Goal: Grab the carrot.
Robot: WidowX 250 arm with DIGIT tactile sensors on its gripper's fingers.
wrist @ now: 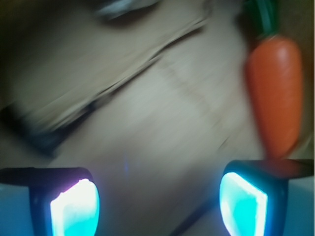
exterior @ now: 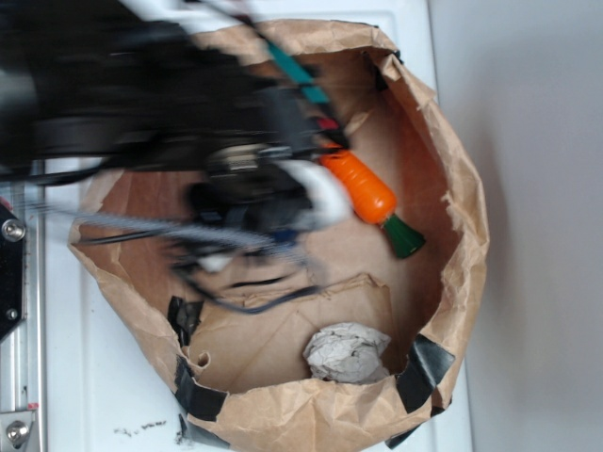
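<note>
The carrot [exterior: 366,191] is glossy orange with a dark-green stem and lies on the floor of a brown paper bag [exterior: 466,235], its stem pointing to the lower right. In the wrist view the carrot [wrist: 274,96] stands at the upper right, its tip just above the right pad [wrist: 242,204]. My gripper [wrist: 160,201] is open with only bare brown paper between the two glowing cyan pads. In the exterior view the blurred black arm covers the gripper [exterior: 283,202], which sits just left of the carrot.
A crumpled grey-white paper ball [exterior: 347,352] lies at the bag's near wall. The bag's rolled walls ring the space, with black tape patches [exterior: 426,369] on the rim. A paper fold [wrist: 123,69] crosses the bag floor. The bag rests on a white surface [exterior: 85,377].
</note>
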